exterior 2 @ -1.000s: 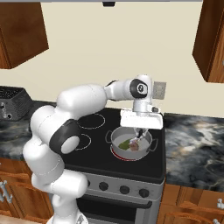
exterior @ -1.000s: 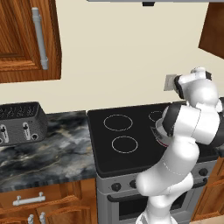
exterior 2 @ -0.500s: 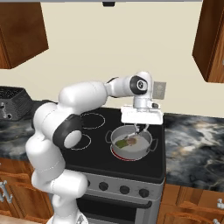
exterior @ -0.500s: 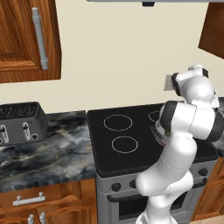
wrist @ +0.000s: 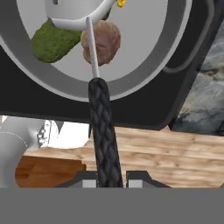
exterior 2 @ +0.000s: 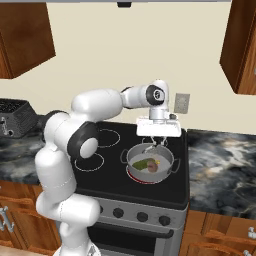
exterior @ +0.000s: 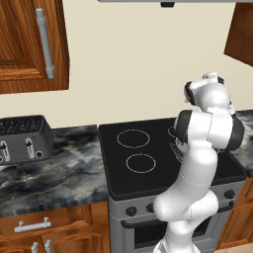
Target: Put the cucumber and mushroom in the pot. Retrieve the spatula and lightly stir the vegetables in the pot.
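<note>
— What sort of place is this?
— A home kitchen: a black stove point(exterior 2: 150, 185) with ring burners point(exterior: 133, 138) and knobs, and wooden cabinets point(exterior: 29, 44) overhead.
— Anything else?
— A toaster point(exterior: 22, 138) at nine o'clock on the dark marbled surface point(exterior: 54, 173).

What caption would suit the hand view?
Tool shut on the spatula, its head over the cucumber and mushroom in the pot.
</note>
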